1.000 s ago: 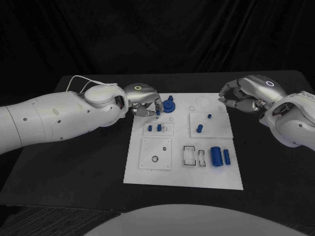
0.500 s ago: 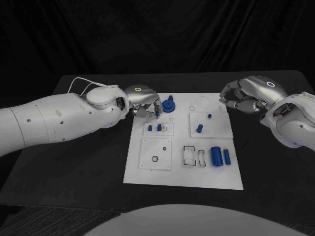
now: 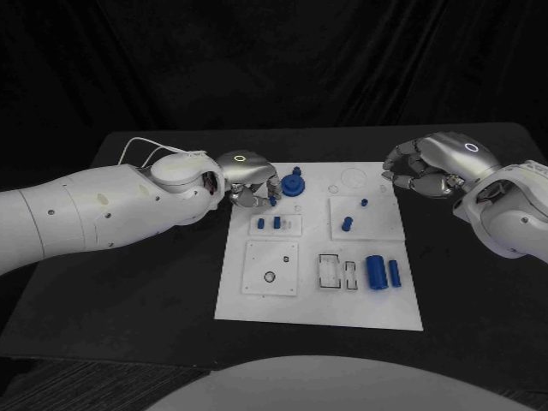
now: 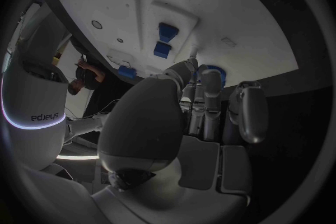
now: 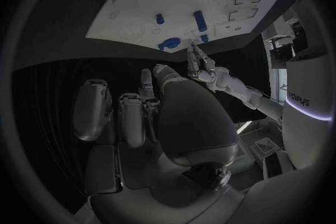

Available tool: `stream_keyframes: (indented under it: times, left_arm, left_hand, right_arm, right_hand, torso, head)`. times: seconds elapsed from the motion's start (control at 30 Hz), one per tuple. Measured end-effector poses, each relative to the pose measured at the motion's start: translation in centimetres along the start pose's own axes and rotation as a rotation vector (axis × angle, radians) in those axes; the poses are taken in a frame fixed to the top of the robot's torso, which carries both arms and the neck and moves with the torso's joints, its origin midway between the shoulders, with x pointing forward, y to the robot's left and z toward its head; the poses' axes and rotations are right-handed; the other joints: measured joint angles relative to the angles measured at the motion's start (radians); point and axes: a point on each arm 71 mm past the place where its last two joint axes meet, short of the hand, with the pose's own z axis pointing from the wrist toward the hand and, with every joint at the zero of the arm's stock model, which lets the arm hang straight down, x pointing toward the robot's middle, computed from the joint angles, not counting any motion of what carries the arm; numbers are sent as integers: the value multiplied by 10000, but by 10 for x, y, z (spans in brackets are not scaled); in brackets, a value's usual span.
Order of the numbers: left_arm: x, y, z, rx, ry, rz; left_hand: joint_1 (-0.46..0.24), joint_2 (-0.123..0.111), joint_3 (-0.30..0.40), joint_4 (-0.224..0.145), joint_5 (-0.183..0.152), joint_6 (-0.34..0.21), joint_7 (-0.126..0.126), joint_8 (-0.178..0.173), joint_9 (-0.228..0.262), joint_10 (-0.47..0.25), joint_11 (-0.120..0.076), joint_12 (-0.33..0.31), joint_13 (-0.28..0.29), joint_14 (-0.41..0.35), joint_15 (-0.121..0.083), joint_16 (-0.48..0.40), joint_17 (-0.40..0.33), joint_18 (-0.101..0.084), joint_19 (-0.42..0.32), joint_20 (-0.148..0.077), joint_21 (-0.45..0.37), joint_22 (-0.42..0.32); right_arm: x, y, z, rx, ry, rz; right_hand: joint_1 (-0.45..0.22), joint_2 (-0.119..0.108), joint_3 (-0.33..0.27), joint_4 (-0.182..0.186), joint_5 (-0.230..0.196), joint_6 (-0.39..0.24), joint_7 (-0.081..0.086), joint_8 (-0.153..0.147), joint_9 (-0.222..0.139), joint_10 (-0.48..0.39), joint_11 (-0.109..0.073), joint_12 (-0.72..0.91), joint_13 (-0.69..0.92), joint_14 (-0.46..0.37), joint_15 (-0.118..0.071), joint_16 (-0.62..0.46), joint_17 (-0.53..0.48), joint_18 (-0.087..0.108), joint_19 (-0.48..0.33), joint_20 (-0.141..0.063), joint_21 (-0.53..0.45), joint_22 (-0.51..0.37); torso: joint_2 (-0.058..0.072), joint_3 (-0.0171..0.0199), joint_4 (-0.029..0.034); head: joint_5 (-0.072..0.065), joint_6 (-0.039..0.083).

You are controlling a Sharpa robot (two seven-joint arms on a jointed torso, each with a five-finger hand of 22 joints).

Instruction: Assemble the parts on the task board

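Observation:
The white task board (image 3: 262, 304) lies mid-table. At its far left corner my left hand (image 3: 252, 175) has its fingertips bunched on a small blue part (image 3: 274, 198), right beside a round blue part (image 3: 296, 183) standing on the board. In the left wrist view, blue (image 4: 213, 71) shows just behind my fingertips (image 4: 205, 79). My right hand (image 3: 422, 167) hovers at the far right corner, fingers (image 5: 129, 115) curled in, with nothing in it. Two small pegs (image 3: 268, 223), a taller peg (image 3: 348, 225) and a thick cylinder (image 3: 375, 271) are on the board.
A thin blue cylinder (image 3: 396, 274) lies beside the thick one. Rectangular slots (image 3: 340, 272) and a plate with a small ring (image 3: 271, 276) take up the near half of the board. Black table (image 3: 126, 291) surrounds the board.
My left hand has shifted slightly toward me and a little lower. My right hand has barely moved.

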Motion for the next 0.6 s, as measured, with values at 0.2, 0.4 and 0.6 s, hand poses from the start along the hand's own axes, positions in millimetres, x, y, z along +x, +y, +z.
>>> stream_keyframes:
  times: [0.2,0.4,0.6]
  left_arm:
    - [1,0,-1,-9,71,-25]
    - [2,0,-1,-5,129,-46]
    - [2,-1,-1,4,157,-59]
  left_hand:
    - [0,0,0,0,0,0,0,0,-3,29,29,0,0,0,0,0,0,0,0,0,0,0]
    - [0,0,0,0,0,0,0,0,-9,28,29,0,0,-36,-36,0,-33,0,0,0,0,-1]
    - [0,0,30,-31,0,0,0,0,-12,28,29,1,-9,-36,-36,0,-50,0,-58,15,-39,-1]
  right_arm:
    - [0,0,0,-2,7,2]
    - [1,0,0,3,19,5]
    - [1,0,0,6,27,7]
  right_hand:
    - [0,0,0,0,0,35,-35,0,0,0,0,-39,0,0,0,0,0,-1,0,0,0,0]
    - [0,0,0,0,0,35,-35,0,0,0,0,-39,0,0,0,0,0,0,0,0,0,-1]
    - [28,-28,30,-30,0,35,-35,0,0,0,0,-39,0,0,0,0,0,-1,0,0,0,-1]
  torso:
    - [-4,0,-2]
    - [-3,2,-2]
    - [5,8,-1]
  head:
    - [-3,0]
    - [5,0]
    - [13,0]
